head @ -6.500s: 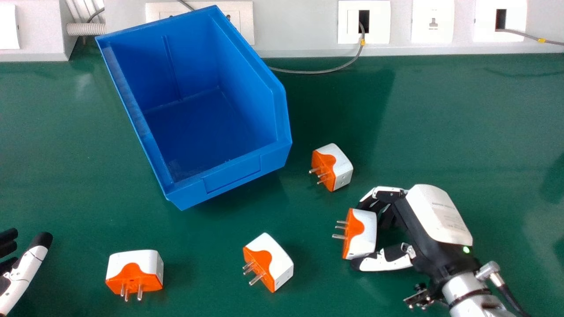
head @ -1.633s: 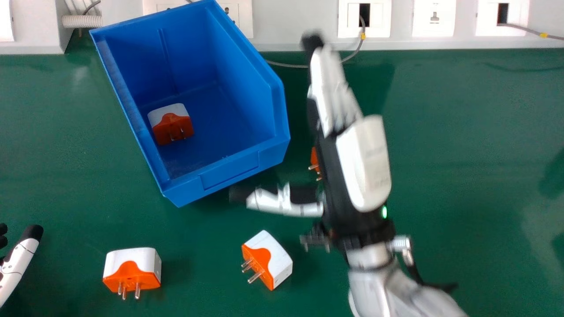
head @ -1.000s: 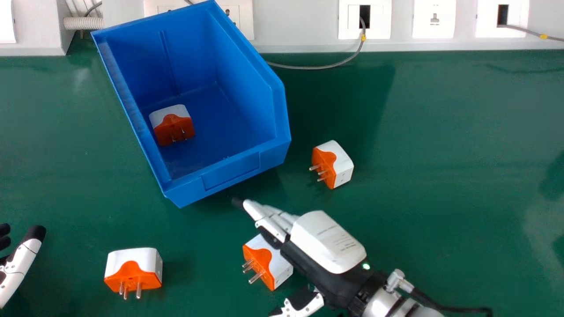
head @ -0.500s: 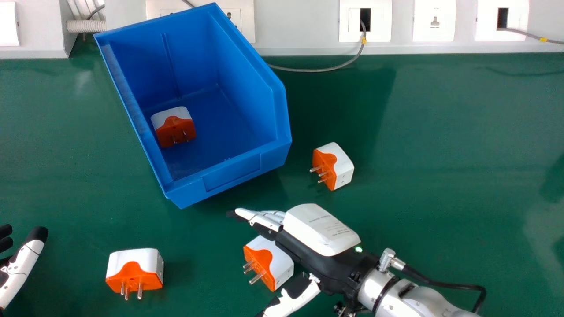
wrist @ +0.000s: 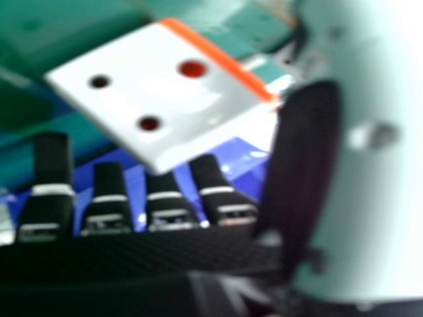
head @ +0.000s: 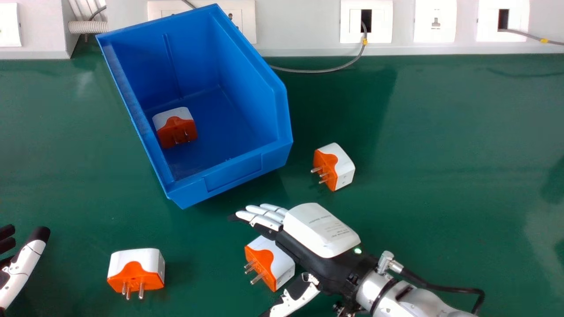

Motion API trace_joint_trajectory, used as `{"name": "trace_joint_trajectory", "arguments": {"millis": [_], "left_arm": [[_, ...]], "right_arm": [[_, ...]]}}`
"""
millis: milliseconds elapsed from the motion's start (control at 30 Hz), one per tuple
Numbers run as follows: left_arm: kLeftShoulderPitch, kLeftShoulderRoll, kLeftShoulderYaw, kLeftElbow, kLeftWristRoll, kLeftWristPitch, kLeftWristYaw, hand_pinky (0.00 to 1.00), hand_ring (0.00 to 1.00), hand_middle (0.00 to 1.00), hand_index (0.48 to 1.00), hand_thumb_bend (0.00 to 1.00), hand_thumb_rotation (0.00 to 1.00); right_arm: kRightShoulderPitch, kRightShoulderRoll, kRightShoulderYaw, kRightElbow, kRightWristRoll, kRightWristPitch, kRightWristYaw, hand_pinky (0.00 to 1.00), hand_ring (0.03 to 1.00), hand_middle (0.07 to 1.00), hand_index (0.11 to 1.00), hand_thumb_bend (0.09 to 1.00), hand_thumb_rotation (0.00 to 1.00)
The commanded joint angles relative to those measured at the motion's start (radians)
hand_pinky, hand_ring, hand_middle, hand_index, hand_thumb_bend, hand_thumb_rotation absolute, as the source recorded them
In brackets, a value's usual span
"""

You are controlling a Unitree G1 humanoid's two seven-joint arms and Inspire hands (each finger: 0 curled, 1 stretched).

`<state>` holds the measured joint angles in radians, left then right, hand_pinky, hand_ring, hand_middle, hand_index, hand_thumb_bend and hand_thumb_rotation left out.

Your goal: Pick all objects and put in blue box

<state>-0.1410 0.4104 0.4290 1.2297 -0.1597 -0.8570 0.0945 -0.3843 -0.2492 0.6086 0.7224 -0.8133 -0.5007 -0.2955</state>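
a: pose of the working arm?
b: right hand [head: 320,230] low over the green table [head: 440,132], back upward, fingers straight and aimed leftward, thumb spread toward the near edge. state: open. silver forearm [head: 374,288] slants in from the lower right.
a: closest specimen?
b: near adapter [head: 265,264], white and orange, on the table between thumb and fingers, partly covered by the hand. contact: cannot tell.
a: farther out?
b: second adapter [head: 342,167] beyond the hand, just right of the blue box [head: 232,174]. third adapter [head: 136,267] well to the left, prongs facing nearside. fourth adapter [head: 177,127] inside the box, by its left wall. left hand [head: 23,263] at left edge.
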Motion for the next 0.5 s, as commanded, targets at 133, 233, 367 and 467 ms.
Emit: {"name": "trace_joint_trajectory", "arguments": {"millis": [133,233,367,467], "left_arm": [[0.049,-0.012,-0.003,0.034,0.006,0.045,0.001,0.67,0.73,0.73,0.747,0.84,0.34],[0.051,-0.012,-0.002,0.034,0.003,0.045,-0.003,0.68,0.73,0.73,0.743,0.85,0.35],[0.054,-0.01,-0.006,0.035,0.013,0.04,0.01,0.67,0.73,0.72,0.742,0.85,0.35],[0.054,-0.011,-0.003,0.034,0.007,0.041,0.001,0.67,0.73,0.73,0.742,0.85,0.35]], "right_arm": [[0.006,-0.015,-0.009,0.058,-0.021,0.139,0.001,0.7,0.889,0.923,0.796,0.771,0.02],[0.006,-0.001,-0.015,0.087,-0.003,0.145,0.0,0.64,0.839,0.898,0.765,0.733,0.0],[0.006,0.023,-0.034,0.124,0.031,0.146,-0.034,0.52,0.626,0.677,0.637,0.618,0.0],[0.011,0.032,-0.047,0.132,0.045,0.142,-0.067,0.42,0.481,0.507,0.542,0.541,0.0]]}}
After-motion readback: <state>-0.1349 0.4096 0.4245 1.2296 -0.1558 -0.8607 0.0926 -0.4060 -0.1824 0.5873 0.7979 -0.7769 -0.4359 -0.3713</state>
